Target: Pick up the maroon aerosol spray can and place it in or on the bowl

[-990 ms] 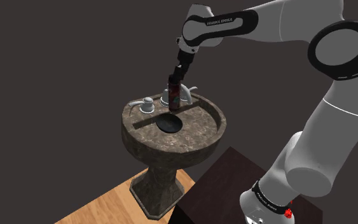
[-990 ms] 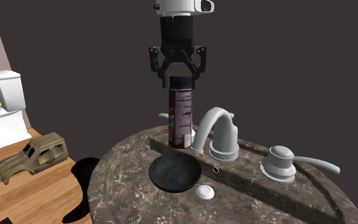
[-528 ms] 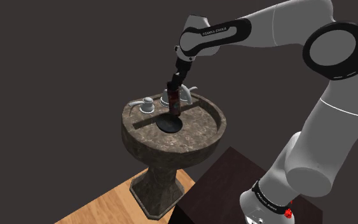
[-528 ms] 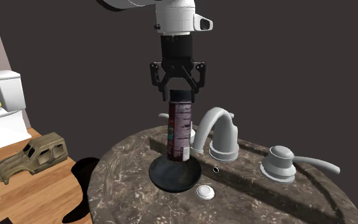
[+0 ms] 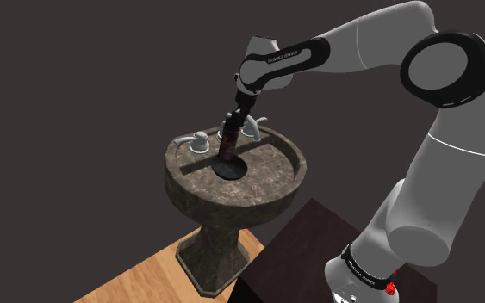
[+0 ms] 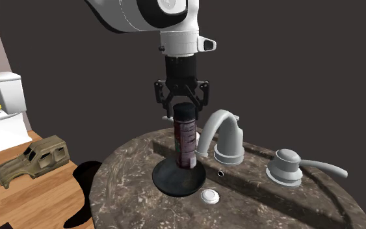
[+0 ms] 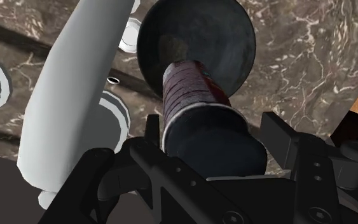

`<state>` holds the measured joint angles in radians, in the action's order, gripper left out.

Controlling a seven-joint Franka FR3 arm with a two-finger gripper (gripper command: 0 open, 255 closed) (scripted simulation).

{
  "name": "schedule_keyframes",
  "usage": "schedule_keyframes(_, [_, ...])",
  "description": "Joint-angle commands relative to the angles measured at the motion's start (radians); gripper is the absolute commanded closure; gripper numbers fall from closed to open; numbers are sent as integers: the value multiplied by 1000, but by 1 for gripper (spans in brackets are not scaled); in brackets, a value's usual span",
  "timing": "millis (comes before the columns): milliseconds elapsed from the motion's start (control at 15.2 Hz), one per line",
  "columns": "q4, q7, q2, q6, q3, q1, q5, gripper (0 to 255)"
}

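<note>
A maroon spray can (image 6: 185, 142) with a black cap hangs upright over a black bowl (image 6: 168, 183) that sits in a marbled stone sink (image 6: 119, 175). My gripper (image 6: 182, 107) comes straight down from above and is shut on the can's cap. The can's base is down inside the bowl's rim; I cannot tell whether it touches the bowl. In the shoulder view the gripper (image 5: 232, 120) holds the can (image 5: 226, 148) over the bowl (image 5: 231, 171). In the wrist view the fingers clasp the cap, with the can (image 7: 190, 92) pointing at the bowl (image 7: 234, 44).
A grey faucet (image 6: 222, 133) stands just beside the can, with a lever handle (image 6: 287, 166) further along the second exterior view's right. A small white drain plug (image 6: 209, 195) lies by the bowl. A toy truck (image 6: 33, 159) and a toilet (image 6: 4, 94) are on the wooden floor.
The gripper has come down with the can, from above the sink's back ledge into the bowl, and shifted a little toward the bowl's middle.
</note>
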<state>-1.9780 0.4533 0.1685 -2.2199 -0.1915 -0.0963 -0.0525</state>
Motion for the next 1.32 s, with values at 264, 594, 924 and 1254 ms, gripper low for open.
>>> schedule_keyframes(264, [-16, 3, 12, -29, 1, 1, -4, 255])
schedule_keyframes(594, [-15, 4, 12, -29, 1, 1, -4, 0])
schedule_keyframes(924, [-4, 0, -6, 0, 0, 0, 1, 0])
schedule_keyframes(1254, [36, -9, -50, 84, -2, -2, 14, 0])
